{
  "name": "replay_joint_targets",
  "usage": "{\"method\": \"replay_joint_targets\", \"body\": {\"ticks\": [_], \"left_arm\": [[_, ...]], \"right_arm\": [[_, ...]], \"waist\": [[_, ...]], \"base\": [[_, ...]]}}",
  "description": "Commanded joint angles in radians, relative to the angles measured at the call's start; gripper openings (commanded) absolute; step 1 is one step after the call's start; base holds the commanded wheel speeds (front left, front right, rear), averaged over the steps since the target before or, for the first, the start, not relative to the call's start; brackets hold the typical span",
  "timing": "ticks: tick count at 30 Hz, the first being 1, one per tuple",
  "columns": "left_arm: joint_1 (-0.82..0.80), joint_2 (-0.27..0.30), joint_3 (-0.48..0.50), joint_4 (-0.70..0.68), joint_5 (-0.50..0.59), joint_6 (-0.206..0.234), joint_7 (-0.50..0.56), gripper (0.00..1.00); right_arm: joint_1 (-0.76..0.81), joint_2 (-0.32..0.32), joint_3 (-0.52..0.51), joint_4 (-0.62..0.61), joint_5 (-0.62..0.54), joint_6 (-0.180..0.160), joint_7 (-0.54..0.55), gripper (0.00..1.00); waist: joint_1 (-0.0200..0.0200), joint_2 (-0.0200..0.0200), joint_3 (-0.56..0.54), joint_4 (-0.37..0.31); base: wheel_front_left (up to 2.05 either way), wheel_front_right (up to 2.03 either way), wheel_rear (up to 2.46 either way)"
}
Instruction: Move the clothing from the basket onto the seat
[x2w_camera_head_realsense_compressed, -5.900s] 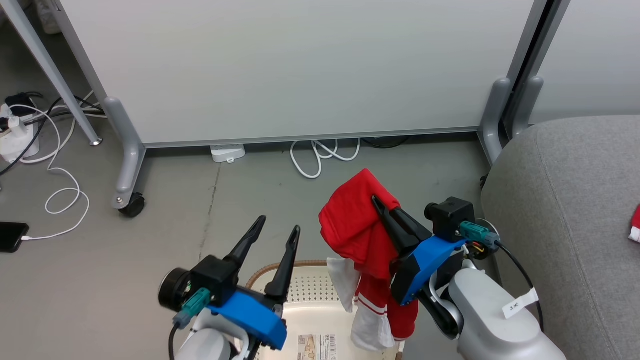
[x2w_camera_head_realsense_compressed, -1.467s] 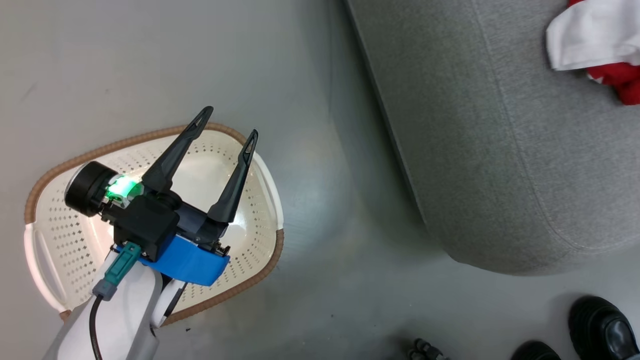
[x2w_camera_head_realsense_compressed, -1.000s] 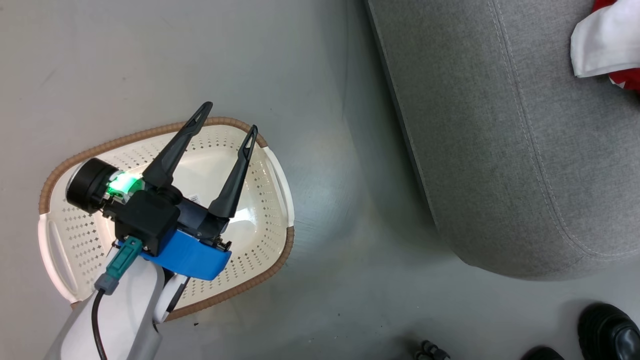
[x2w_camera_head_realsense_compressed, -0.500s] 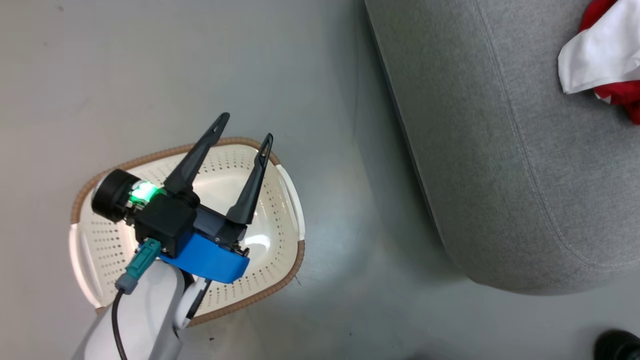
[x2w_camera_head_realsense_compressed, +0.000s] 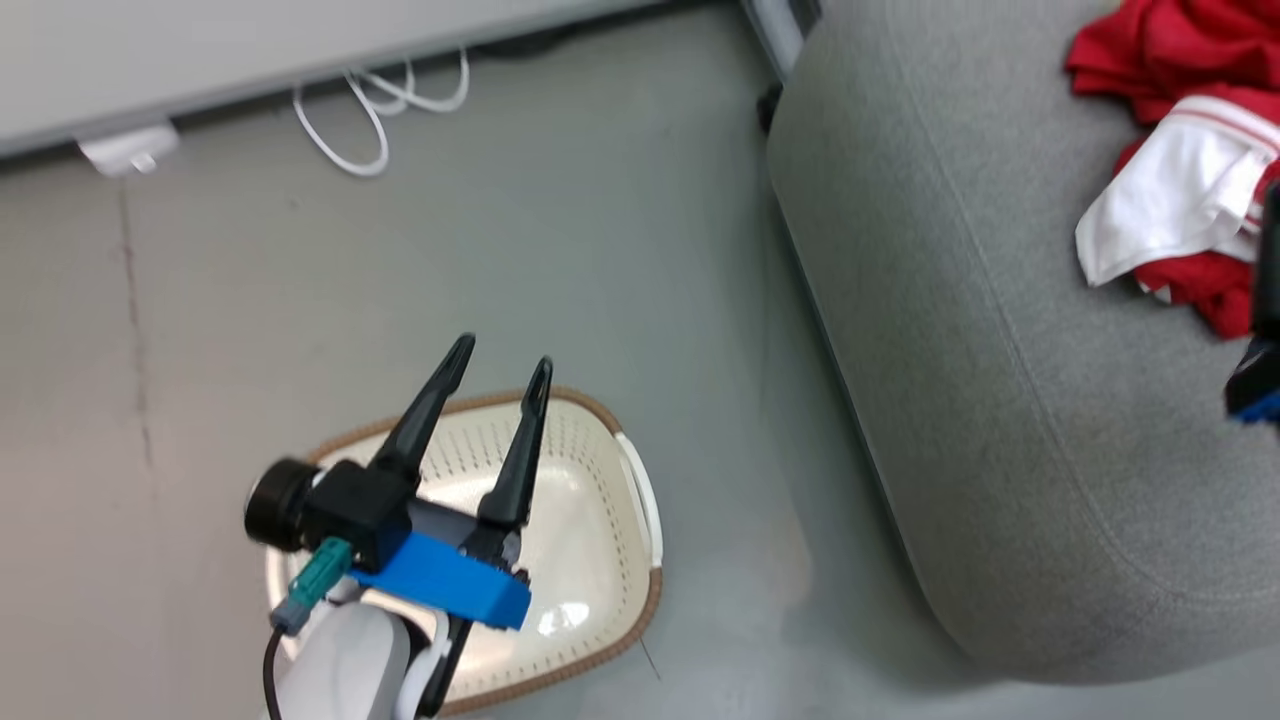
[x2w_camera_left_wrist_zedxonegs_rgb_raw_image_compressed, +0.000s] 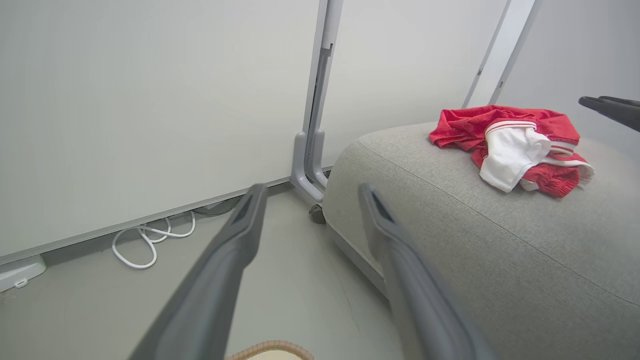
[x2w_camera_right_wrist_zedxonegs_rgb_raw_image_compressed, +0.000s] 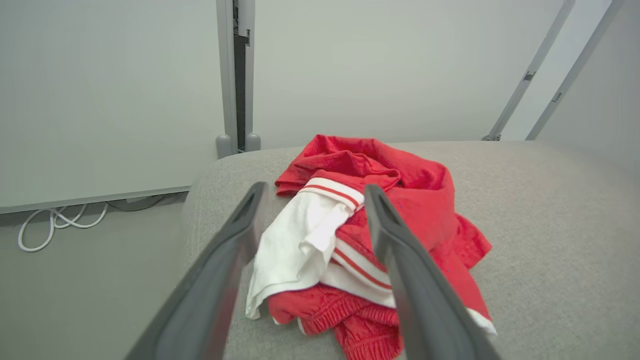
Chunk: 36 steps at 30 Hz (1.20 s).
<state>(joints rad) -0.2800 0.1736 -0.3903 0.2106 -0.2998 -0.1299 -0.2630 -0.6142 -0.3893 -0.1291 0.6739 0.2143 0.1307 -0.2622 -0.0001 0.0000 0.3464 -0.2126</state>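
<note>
Red and white clothing (x2w_camera_right_wrist_zedxonegs_rgb_raw_image_compressed: 370, 235) lies in a heap on the grey seat (x2w_camera_right_wrist_zedxonegs_rgb_raw_image_compressed: 540, 225).

The clothing is bunched up on top of the seat, with a white part folded over the red. The right gripper (x2w_camera_right_wrist_zedxonegs_rgb_raw_image_compressed: 315, 189) hangs close over the heap, its two fingers spread wide and holding nothing. The basket (x2w_camera_head_realsense_compressed: 610, 520) sits on the floor (x2w_camera_head_realsense_compressed: 300, 300) near the seat, not touching it. The left gripper (x2w_camera_head_realsense_compressed: 503, 352) hangs over the basket, its fingers spread too, with nothing between them.
</note>
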Motion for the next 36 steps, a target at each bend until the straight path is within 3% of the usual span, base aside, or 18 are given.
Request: {"method": "replay_joint_targets", "body": {"ticks": [1,14,25,36], "left_arm": [[0.031,-0.013,0.015,0.007,-0.004,-0.001,-0.003,1.00],[0.179,-0.055,0.116,0.059,-0.006,-0.001,-0.003,1.00],[0.214,-0.067,0.177,0.102,-0.005,-0.001,-0.003,1.00],[0.182,-0.073,0.219,0.186,-0.002,-0.001,-0.003,1.00]], "right_arm": [[0.041,0.008,0.006,-0.019,0.006,0.000,-0.004,1.00],[0.309,0.075,0.083,-0.198,-0.001,0.000,0.028,1.00],[0.499,0.157,0.103,-0.378,-0.056,0.000,0.065,1.00],[0.598,0.256,0.071,-0.450,-0.078,0.000,0.061,1.00]], "waist": [[0.0001,0.0000,-0.098,0.035],[0.0001,0.0000,-0.291,0.144],[0.0001,0.0000,-0.363,0.279],[0.0001,0.0000,-0.393,0.356]], "base": [[0.00,0.00,0.00],[0.00,0.00,0.00],[0.00,0.00,0.00],[0.00,0.00,0.00]]}}
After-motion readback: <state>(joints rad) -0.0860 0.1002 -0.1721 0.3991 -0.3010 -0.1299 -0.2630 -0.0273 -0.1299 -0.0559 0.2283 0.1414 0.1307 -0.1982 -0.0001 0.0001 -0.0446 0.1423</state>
